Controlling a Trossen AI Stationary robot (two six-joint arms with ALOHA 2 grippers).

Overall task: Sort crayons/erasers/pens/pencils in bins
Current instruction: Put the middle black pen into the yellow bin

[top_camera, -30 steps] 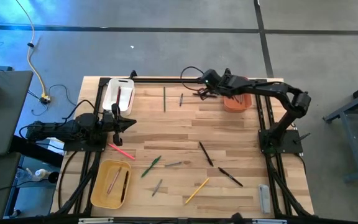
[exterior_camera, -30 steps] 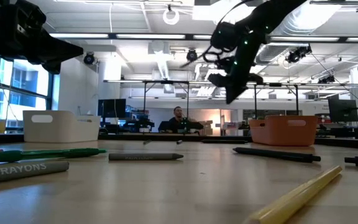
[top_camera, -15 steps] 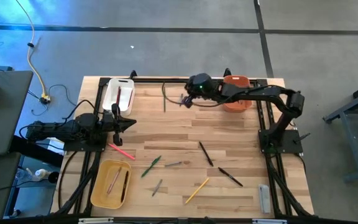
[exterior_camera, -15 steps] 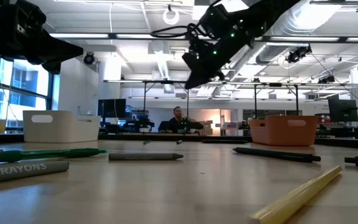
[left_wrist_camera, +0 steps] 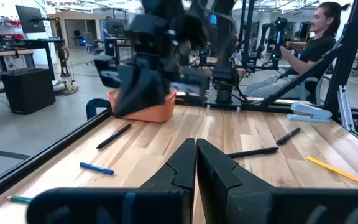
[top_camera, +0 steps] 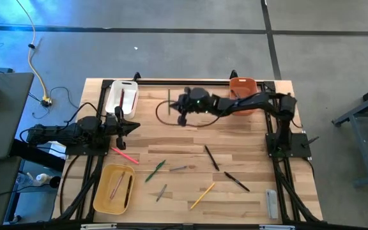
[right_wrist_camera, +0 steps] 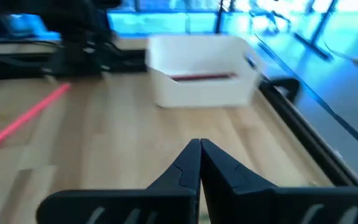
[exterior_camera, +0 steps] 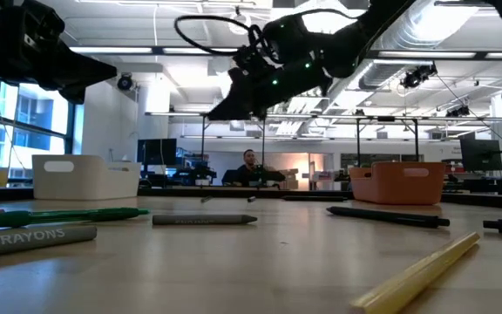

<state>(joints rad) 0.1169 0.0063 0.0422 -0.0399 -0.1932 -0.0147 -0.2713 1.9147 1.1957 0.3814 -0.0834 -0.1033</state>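
Sticks lie scattered on the wooden table: a pink one [top_camera: 125, 155], a green one [top_camera: 155, 171], black ones [top_camera: 211, 158], a yellow one [top_camera: 202, 196] and a thin green one [top_camera: 169, 101] near the far edge. The white bin [top_camera: 121, 97] holds a red stick [right_wrist_camera: 204, 76]; the orange bin [top_camera: 243, 102] and the yellow bin [top_camera: 114, 188] stand at other edges. My right gripper [right_wrist_camera: 199, 146] is shut and empty. It hovers above the far middle of the table [top_camera: 181, 112], pointing at the white bin. My left gripper [left_wrist_camera: 196, 146] waits shut at the table's left edge [top_camera: 131, 128].
A grey flat bar [top_camera: 271, 203] lies at the near right corner. A blue stick [left_wrist_camera: 97, 168] and black pens [left_wrist_camera: 250, 152] lie ahead of the left gripper. A black frame rail [top_camera: 171, 81] runs along the far edge. A person [left_wrist_camera: 303, 43] sits beyond the table.
My right gripper has swung from beside the orange bin toward the table's left along the far side, staying above the table, and now faces the white bin. The sticks and the left arm have kept still.
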